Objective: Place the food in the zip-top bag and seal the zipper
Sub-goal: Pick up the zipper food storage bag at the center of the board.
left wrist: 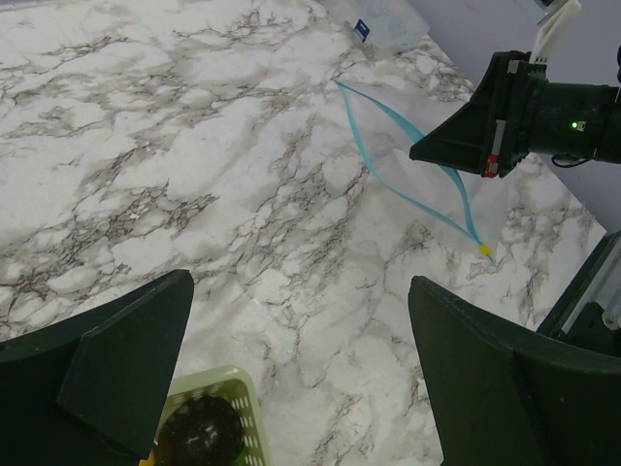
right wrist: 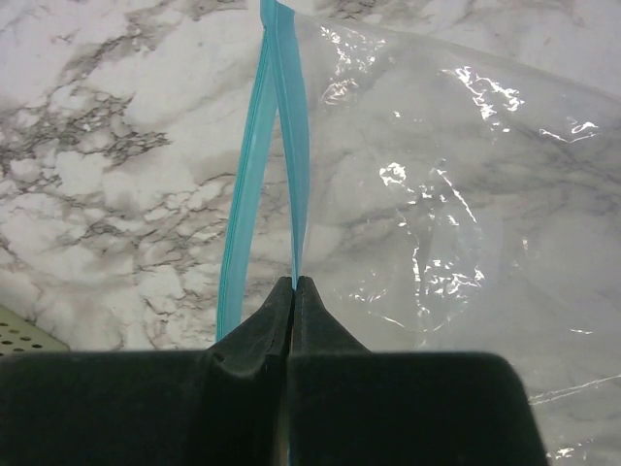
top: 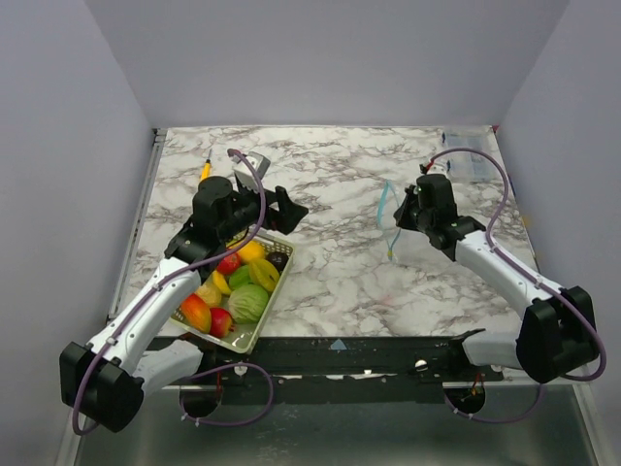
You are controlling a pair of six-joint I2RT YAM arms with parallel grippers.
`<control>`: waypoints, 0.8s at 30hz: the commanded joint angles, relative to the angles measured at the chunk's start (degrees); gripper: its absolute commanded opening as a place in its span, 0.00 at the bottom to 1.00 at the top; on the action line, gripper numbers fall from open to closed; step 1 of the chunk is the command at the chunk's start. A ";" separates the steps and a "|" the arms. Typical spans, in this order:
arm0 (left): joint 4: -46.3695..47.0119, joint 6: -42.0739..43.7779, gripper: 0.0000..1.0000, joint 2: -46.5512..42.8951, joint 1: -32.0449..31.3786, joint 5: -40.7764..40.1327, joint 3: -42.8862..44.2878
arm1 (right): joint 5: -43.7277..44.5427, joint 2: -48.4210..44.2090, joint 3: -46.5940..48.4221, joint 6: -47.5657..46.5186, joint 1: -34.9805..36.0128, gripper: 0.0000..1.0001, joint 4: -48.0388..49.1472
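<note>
At about 3 o'clock on the bench [top: 340, 282] lies the bag [right wrist: 456, 194], flat and empty, with its zipper [right wrist: 294, 146] along the edge that faces the middle. The two blue strips stand apart, so the mouth is unsealed. The right jaws are clenched on the nearer strip alone. The other strip bows away to their 10 o'clock, and that, I judge, is the point of the grip: lifting one lip gapes the mouth toward the left arm while pinning the floppy plastic against sliding. All the food [top: 249, 301] is at about 8 o'clock, well apart from the bag, heaped in the basket [top: 245, 340]: red, yellow, green and orange pieces, none yet moved. The left jaws hang released and spread wide over the basket's 1 o'clock corner, grasping nothing. The wrist view shows only a dark round piece below them, and the bag's opening straight ahead at 1 o'clock. The picking is therefore not yet begun, and the first piece must cross bare bench to reach the mouth.
</note>
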 commanded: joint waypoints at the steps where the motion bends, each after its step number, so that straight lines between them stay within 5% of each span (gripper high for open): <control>1: -2.01 -2.38 0.93 1.12 -0.21 0.07 2.61 | -5.80 -0.87 0.14 -0.46 0.10 0.01 3.06; 13: -21.70 -14.64 0.90 2.45 -0.12 -3.48 6.38 | -12.26 -1.69 3.09 1.25 1.00 0.01 -0.84; 21: -46.38 -27.10 0.88 -1.96 -0.12 -35.05 3.14 | -11.12 -5.02 4.31 0.32 1.58 0.01 -3.63; 24: -51.20 -31.20 0.88 -3.64 -0.12 -36.64 0.43 | -10.64 -5.25 4.32 0.16 1.55 0.01 -4.05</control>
